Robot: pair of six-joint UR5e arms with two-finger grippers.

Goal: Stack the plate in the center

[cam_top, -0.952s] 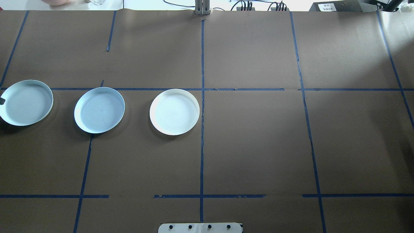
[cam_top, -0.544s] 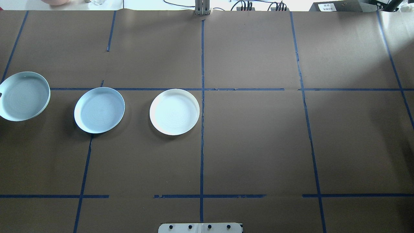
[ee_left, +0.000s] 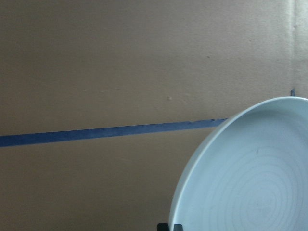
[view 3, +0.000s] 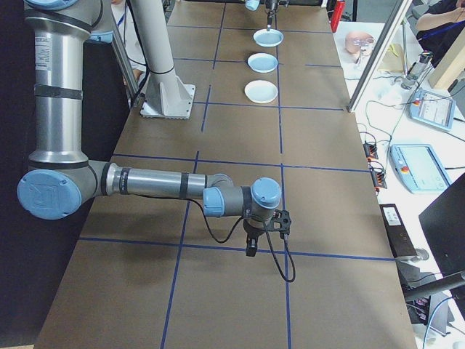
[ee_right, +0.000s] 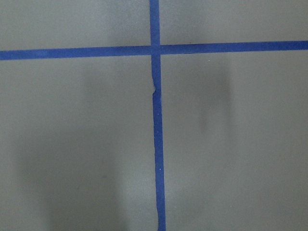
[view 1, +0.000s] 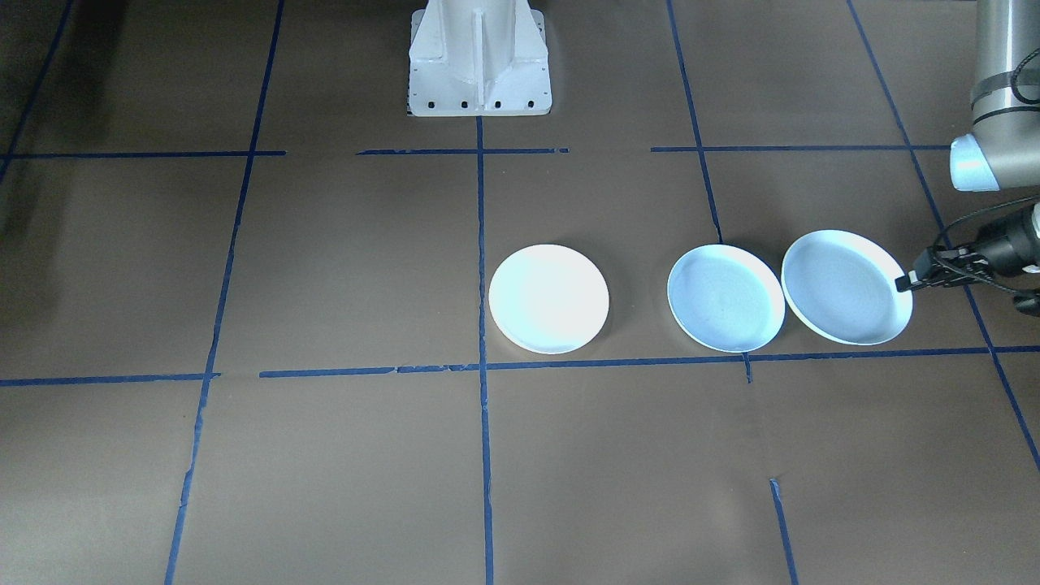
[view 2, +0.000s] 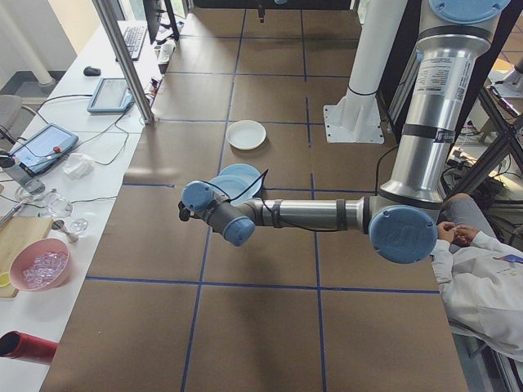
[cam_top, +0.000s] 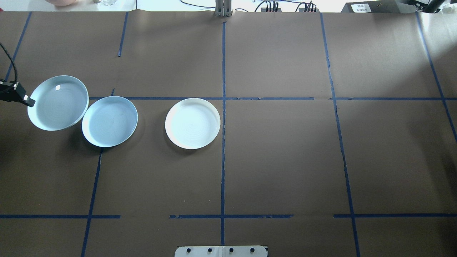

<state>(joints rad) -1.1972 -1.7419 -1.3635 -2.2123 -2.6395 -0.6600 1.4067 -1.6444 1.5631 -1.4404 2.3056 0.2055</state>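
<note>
The left tool point(cam_top: 30, 102) pinches the rim of a pale blue round plate point(cam_top: 58, 102), lifted, overlapping the neighbouring blue plate point(cam_top: 110, 121) beside the round white centre plate point(cam_top: 192, 123). The right tool's point(view 3: 251, 251) opening I cannot tell.

Two high views face each other across the brown paper-covered table point(cam_top: 285, 160) — both share three round pale plates. Side views look along it; wrist cameras sit close — the left's just behind its gripper.

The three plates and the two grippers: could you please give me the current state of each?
Held plate: gripped at its rim, lifted, overlapping the middle plate's edge.
Middle plate: flat on the table, untouched.
Center plate: flat on the table, nothing stacked on it.
Left gripper: shut on the held plate's rim.
Right gripper: over bare table, jaw state unclear.
</note>
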